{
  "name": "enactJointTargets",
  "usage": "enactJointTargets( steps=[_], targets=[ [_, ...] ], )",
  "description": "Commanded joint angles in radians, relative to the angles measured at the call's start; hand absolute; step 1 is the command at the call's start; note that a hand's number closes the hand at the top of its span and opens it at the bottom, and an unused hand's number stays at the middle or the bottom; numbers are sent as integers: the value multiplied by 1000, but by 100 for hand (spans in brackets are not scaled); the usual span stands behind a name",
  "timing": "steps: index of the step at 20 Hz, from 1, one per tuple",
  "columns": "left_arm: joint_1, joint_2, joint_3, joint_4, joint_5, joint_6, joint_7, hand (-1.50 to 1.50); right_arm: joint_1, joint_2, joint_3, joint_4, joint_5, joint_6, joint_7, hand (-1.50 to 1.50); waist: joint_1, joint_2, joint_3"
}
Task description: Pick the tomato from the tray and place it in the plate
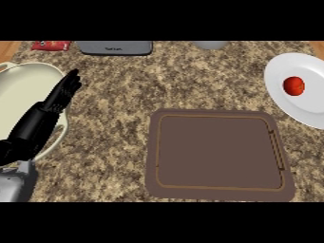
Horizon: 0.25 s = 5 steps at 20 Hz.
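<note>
Tomato (294, 86): sitting on plate (322, 107), upper right
Tray (220, 154): lying lower centre
Left hand (34, 126): resting at left, fingers straight

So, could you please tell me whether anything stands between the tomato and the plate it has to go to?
Nothing visible does: the tomato already lies on the white plate, right of the brown tray. The left hand, open, shows over the cream dish at the far left, away from both.

Grey slab (115, 47) at the top edge — dark lettering, too small to read
</note>
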Motion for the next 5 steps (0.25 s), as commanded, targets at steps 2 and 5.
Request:
enactJointTargets(
  steps=[2,5],
  targets=[
    [-9,-33,-26,-3,-24,19,22,0,53,-23,8,-3,9,121,-112,-150,3,1,2],
    [16,-16,-7,-41,2,-5,16,0,68,-25,23,-25,15,159,-119,-150,5,-2,1]
  ],
)
